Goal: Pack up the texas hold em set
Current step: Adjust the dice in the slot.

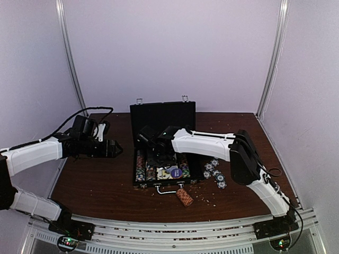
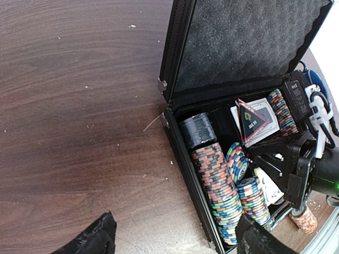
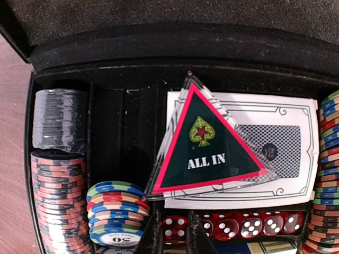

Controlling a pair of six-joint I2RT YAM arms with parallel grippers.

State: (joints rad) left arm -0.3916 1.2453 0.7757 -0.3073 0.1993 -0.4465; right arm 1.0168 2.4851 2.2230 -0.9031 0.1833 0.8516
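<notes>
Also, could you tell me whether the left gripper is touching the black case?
Apart. The top view shows the left gripper left of the black case, with a strip of bare table between its fingertips and the case wall.

Wears white shells along left arm and right arm; turns black at joints, left hand and right hand; trails black cable; glows green and red at left base and right base.
</notes>
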